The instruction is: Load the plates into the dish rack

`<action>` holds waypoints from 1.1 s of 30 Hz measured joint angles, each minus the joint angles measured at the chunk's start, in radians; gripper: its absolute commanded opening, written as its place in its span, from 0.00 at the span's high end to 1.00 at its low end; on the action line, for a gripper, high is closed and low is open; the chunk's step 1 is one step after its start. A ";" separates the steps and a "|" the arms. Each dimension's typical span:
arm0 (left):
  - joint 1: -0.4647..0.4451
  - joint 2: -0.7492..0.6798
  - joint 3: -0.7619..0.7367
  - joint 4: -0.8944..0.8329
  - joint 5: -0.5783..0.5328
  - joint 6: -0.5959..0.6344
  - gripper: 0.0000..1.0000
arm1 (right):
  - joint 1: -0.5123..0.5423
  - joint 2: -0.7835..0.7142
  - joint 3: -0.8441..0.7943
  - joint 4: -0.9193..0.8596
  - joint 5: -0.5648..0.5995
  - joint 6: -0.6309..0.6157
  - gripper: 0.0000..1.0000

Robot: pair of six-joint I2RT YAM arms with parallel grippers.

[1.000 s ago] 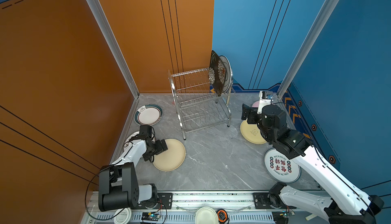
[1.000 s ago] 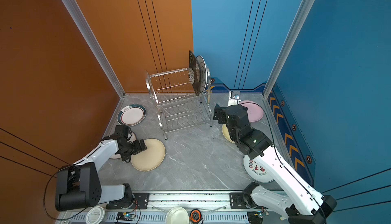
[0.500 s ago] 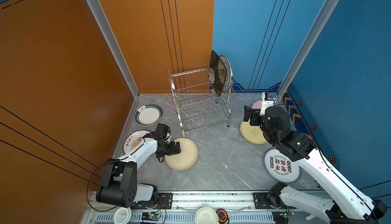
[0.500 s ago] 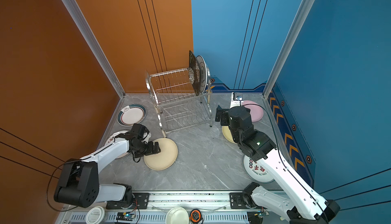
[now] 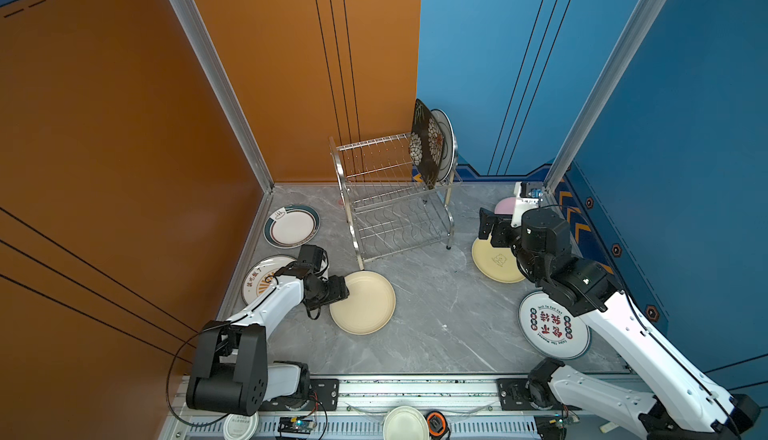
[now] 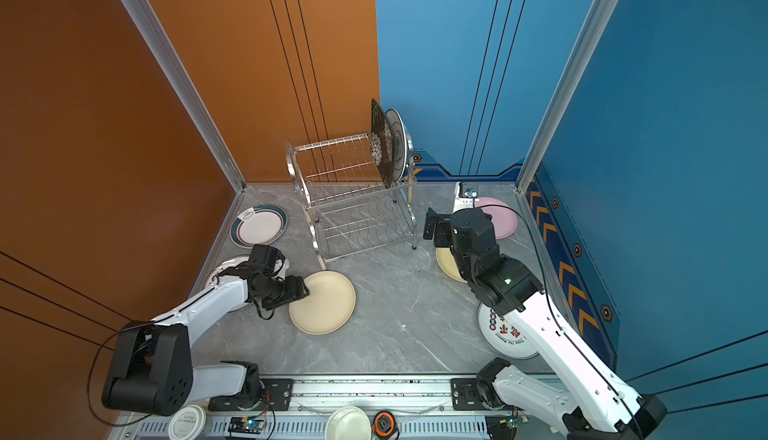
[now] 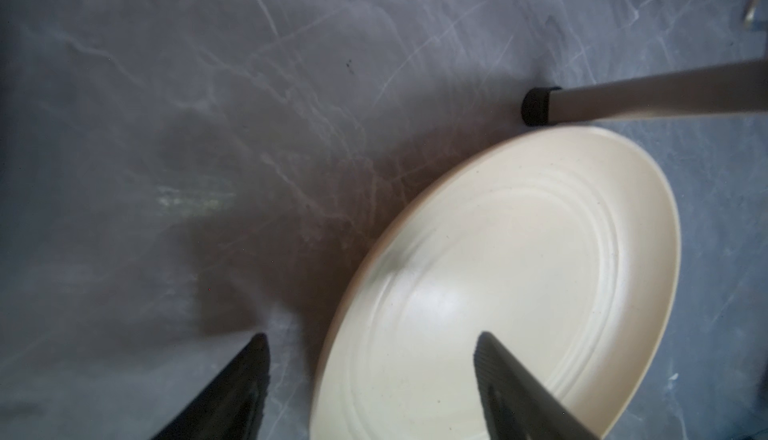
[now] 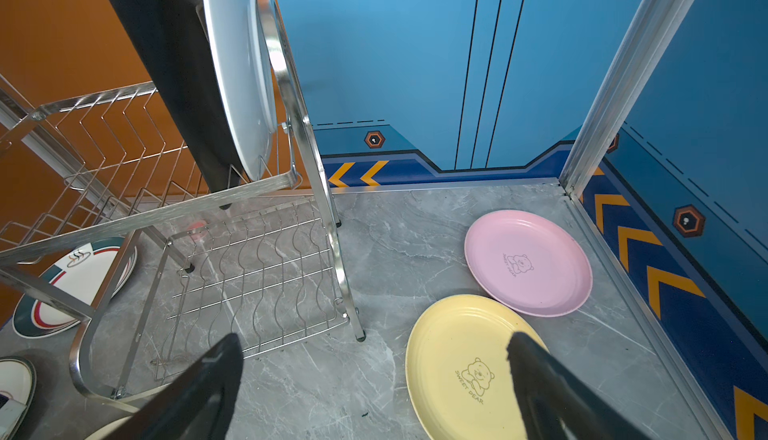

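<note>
Left gripper (image 7: 372, 338) is straddling the rim of a round cream plate (image 5: 365, 303), jaws apart, possibly not touching; right gripper (image 8: 376, 341) is hovering wide open near a round pale yellow plate (image 8: 457, 359).

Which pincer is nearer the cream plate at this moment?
Left. The left pincer straddles the cream plate's rim, jaws apart. The right pincer hangs well away, open, by the pale yellow plate, beside the dish rack.
</note>
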 measured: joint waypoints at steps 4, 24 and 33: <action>0.005 0.000 -0.010 0.016 -0.008 -0.025 0.46 | -0.005 -0.012 -0.007 -0.005 -0.005 0.001 0.01; -0.020 0.050 -0.015 0.034 -0.043 -0.043 0.87 | -0.053 -0.023 -0.062 -0.013 -0.066 0.042 0.00; -0.062 0.027 -0.016 0.029 -0.018 -0.036 1.00 | -0.110 -0.051 -0.107 -0.038 -0.148 0.087 0.00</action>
